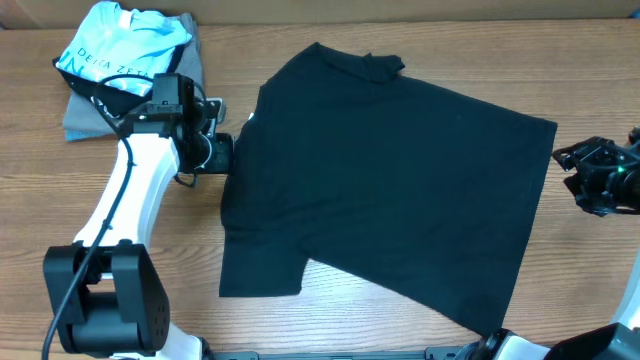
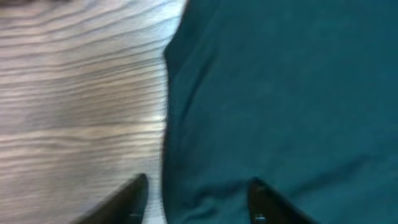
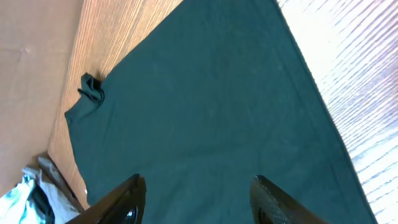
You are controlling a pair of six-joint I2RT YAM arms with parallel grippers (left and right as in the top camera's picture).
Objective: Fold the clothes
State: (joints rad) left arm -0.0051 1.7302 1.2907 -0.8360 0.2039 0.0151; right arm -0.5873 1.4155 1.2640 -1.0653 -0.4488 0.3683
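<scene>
Black T-shirt (image 1: 390, 190) spread flat, left gripper (image 2: 198, 186) blurred, cropped at bottom edge

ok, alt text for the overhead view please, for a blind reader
Black T-shirt spread out and slightly askew on a wooden table. The left gripper sits at the shirt's left edge, the right gripper just off its right edge. A light blue shirt lies on a grey shirt in the far left corner.
</scene>
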